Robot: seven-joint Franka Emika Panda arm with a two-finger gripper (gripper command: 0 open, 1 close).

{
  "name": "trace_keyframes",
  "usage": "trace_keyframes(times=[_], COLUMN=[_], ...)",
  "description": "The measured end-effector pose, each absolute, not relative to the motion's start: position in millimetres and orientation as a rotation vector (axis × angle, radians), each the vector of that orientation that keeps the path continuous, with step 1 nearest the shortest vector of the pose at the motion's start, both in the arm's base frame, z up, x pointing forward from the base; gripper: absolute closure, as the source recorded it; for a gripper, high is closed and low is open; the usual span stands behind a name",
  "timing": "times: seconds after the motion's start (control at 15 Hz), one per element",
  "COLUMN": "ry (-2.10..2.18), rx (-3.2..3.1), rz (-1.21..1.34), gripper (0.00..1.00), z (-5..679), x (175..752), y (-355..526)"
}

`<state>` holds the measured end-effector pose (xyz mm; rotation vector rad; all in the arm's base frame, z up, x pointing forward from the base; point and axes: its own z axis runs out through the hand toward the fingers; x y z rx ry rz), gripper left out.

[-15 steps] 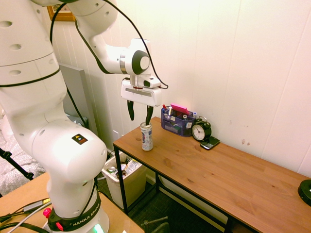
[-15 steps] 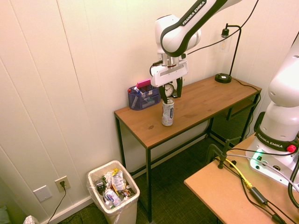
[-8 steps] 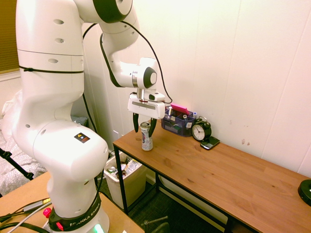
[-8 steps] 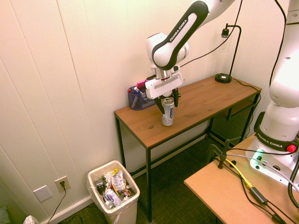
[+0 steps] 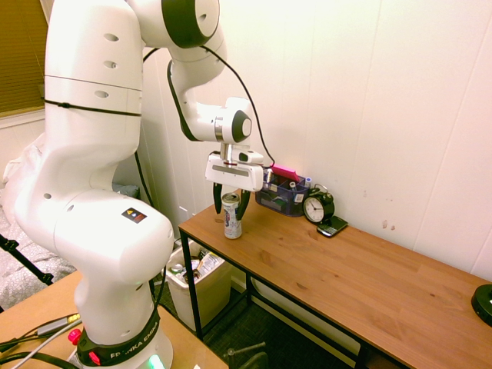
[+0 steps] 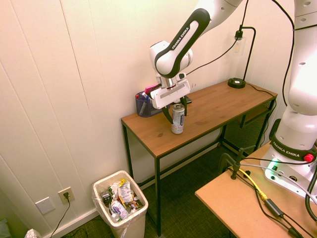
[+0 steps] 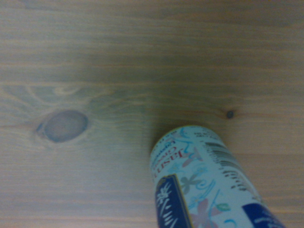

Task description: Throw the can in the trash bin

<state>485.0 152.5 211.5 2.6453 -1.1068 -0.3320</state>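
The can (image 5: 231, 218) stands upright near the left end of the wooden desk (image 5: 354, 269), slim and silver-white with a printed band. My gripper (image 5: 231, 201) is lowered over its top and open, one finger on each side of the upper part, not closed on it. From the other side, the can (image 6: 178, 120) sits between the fingers of the gripper (image 6: 177, 112). The can (image 7: 204, 185) fills the lower right of the wrist view. The cream-white trash bin (image 6: 130, 221), full of rubbish, stands on the floor left of the desk; the bin (image 5: 206, 294) sits below the desk's end.
A blue organiser box (image 5: 280, 194), a black alarm clock (image 5: 317, 207) and a phone (image 5: 332, 226) line the wall behind the can. A black lamp base (image 6: 237, 83) sits at the desk's far end. A second wooden table (image 6: 247, 198) stands in front.
The gripper has come down from above the can until its open fingers straddle the can's upper part. The can has not moved.
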Motion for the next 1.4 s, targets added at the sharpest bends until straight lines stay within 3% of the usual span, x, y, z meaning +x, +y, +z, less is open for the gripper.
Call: trace_keyframes(times=[0.8, 1.2, 1.4], ry=[-1.102, -0.889, -0.843], rx=[2.683, 2.840, 2.809], rz=[-0.341, -0.202, -0.226], gripper=[1.00, 1.00, 1.00], z=[219, 365, 364], x=[502, 436, 428], y=[155, 335, 407])
